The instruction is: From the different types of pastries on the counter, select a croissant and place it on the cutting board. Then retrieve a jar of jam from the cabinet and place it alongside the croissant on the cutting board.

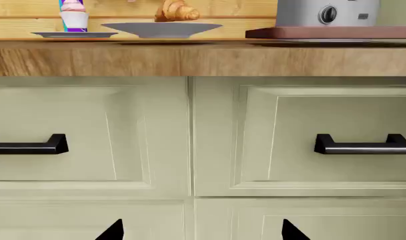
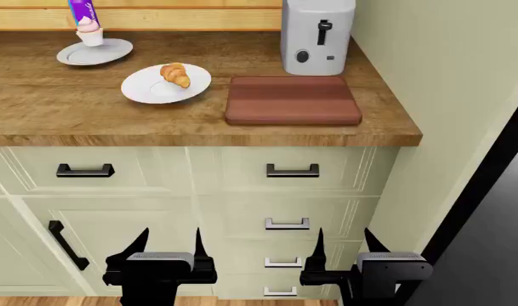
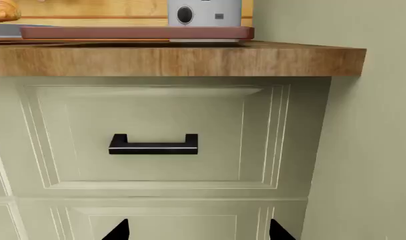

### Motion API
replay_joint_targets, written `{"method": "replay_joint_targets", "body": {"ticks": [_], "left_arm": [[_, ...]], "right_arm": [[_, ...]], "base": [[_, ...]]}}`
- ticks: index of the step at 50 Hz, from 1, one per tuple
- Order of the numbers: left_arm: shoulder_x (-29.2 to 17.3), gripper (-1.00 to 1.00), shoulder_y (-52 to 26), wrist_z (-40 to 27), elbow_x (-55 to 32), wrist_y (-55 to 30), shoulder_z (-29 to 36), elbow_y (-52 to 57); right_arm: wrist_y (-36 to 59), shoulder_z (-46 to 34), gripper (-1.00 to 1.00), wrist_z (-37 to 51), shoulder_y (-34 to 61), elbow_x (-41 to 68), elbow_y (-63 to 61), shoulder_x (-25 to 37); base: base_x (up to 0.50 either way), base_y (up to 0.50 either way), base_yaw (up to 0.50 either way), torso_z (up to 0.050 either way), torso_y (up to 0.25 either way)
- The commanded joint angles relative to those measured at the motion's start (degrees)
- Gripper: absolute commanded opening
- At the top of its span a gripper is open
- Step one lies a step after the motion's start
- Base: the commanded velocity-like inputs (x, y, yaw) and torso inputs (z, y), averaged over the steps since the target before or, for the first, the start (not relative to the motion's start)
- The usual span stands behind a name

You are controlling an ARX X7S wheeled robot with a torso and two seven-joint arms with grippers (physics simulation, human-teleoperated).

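Golden-brown, the croissant sits on a white plate at nine o'clock of the cutting board. Both the left end effector and the right end effector are held wide below the worktop. Its thick edge could be struck on rising; the jam jar is seemingly unseen.

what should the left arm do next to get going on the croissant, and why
Probably raise the left gripper up above the counter edge and toward the croissant. Both grippers hang open and empty low in front of the drawers, the right gripper too. The croissant sits on its plate, just left of the bare cutting board, so the left arm looks better placed.
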Motion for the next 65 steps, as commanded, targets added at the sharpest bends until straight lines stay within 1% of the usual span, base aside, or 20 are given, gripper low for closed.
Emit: {"method": "replay_joint_targets", "body": {"ticks": [1, 7, 23, 28, 30, 33, 36, 39, 41, 42, 43, 44, 47, 49, 51, 53, 54, 57, 61, 65], "left_arm": [[-0.9, 1.0, 0.2, -1.1, -0.8, 0.1, 1.1, 0.1], [-2.1, 1.0, 0.4, -2.5, -1.7, -0.6, 2.6, 0.5], [-3.8, 1.0, 0.1, -4.3, -3.2, -1.5, 4.7, 0.4], [-4.3, 1.0, 0.1, -4.8, -3.5, -2.7, 5.2, 1.3], [-4.6, 1.0, 0.0, -5.4, -3.2, -4.3, 5.4, 2.7], [-5.4, 1.0, -0.8, -5.3, -2.4, -7.8, 6.4, 5.3], [-5.7, 1.0, -1.2, -5.0, -4.2, -13.8, 6.3, 10.5], [-6.2, 1.0, -1.9, -4.4, -7.4, -22.2, 5.6, 18.2], [-7.2, 1.0, -3.1, -4.1, -9.5, -28.7, 4.9, 24.2], [-7.7, 1.0, -4.1, -3.8, -11.2, -32.5, 4.1, 27.2], [-7.7, 1.0, -5.4, -3.7, -13.9, -36.8, 2.6, 30.1], [-8.3, 1.0, -7.1, -3.6, -15.3, -40.4, 1.9, 32.7], [-9.9, 1.0, -13.6, -3.6, -19.9, -51.6, -0.5, 38.5], [-11.2, 1.0, -18.3, -3.5, -21.7, -57.3, -0.6, 41.1], [-11.0, 1.0, -23.5, -2.9, -25.2, -63.1, -2.7, 42.7], [-9.8, 1.0, -29.5, -2.9, -29.0, -69.3, -6.7, 42.9], [-10.4, 1.0, -32.6, -2.8, -29.8, -71.5, -7.1, 42.6], [-12.1, 1.0, -40.2, -2.6, -31.0, -75.7, -7.5, 41.1], [-12.6, 1.0, -47.7, -2.2, -32.6, -80.3, -8.6, 37.8], [-13.7, 1.0, -52.9, -1.2, -32.5, -80.4, -6.7, 33.5]], "right_arm": [[0.1, -1.0, 1.0, 1.2, 0.0, 1.0, 0.0, 0.9], [-0.3, -2.0, 1.0, 2.6, -0.8, 2.1, -0.6, 2.2], [-0.2, -4.2, 1.0, 4.8, -0.4, 3.3, -0.3, 3.7], [-0.2, -4.7, 1.0, 5.4, -0.5, 3.4, -0.8, 4.1], [0.5, -5.1, 1.0, 5.5, -0.4, 3.2, -1.4, 4.4], [4.4, -5.6, 1.0, 5.3, 0.1, 3.7, -3.6, 5.0], [11.2, -5.9, 1.0, 4.9, 0.0, 5.0, -10.3, 5.8], [19.7, -5.6, 1.0, 4.6, 1.0, 7.1, -18.2, 6.9], [27.2, -4.7, 1.0, 4.6, 2.9, 9.3, -24.1, 7.8], [31.3, -4.2, 1.0, 4.5, 4.2, 10.6, -27.1, 8.3], [31.3, -4.2, 1.0, 4.5, 4.2, 10.6, -27.1, 8.3], [39.2, -3.1, 1.0, 4.5, 7.3, 13.1, -32.7, 9.2], [51.6, -0.8, 1.0, 4.7, 14.2, 17.6, -40.2, 10.5], [59.3, 0.8, 1.0, 4.7, 20.1, 20.7, -43.7, 10.7], [63.7, 1.2, 1.0, 4.5, 25.7, 22.3, -45.2, 11.2], [68.9, 3.2, 1.0, 4.6, 31.4, 24.6, -45.0, 10.6], [71.0, 4.1, 1.0, 4.4, 34.5, 25.4, -44.1, 10.3], [76.3, 6.4, 1.0, 4.2, 43.3, 27.5, -40.6, 9.6], [78.7, 7.4, 1.0, 3.8, 52.3, 28.1, -35.1, 9.6], [78.1, 6.7, 1.0, 3.3, 58.0, 27.6, -30.4, 10.7]], "base": [[0.0, 0.0, 0.0, 0.0, 0.0], [0.0, 0.03, 0.0, 0.0, 0.0], [0.0, 0.5, 0.0, 0.0, 0.0], [0.0, 0.49, 0.0, 0.0, 0.0], [0.0, 0.0, 0.0, 0.0, 0.0], [0.0, 0.0, 0.0, 0.0, 0.0], [0.0, 0.0, 0.0, 0.0, 0.0], [0.0, 0.0, 0.0, 0.0, 0.0], [0.0, 0.0, 0.0, 0.0, 0.0], [0.0, 0.0, 0.0, 0.0, 0.0], [0.0, 0.0, 0.0, 0.0, 0.0], [0.0, 0.0, 0.0, 0.0, 0.0], [0.0, 0.0, 0.0, 0.0, 0.0], [0.0, 0.0, 0.0, 0.0, 0.0], [0.0, 0.0, 0.0, 0.0, 0.0], [0.0, 0.0, 0.0, 0.0, 0.0], [0.0, 0.0, 0.0, 0.0, 0.0], [0.07, 0.0, 0.0, 0.0, 0.0], [0.15, 0.0, 0.0, 0.0, 0.0], [0.18, 0.0, 0.0, 0.0, 0.0]]}}
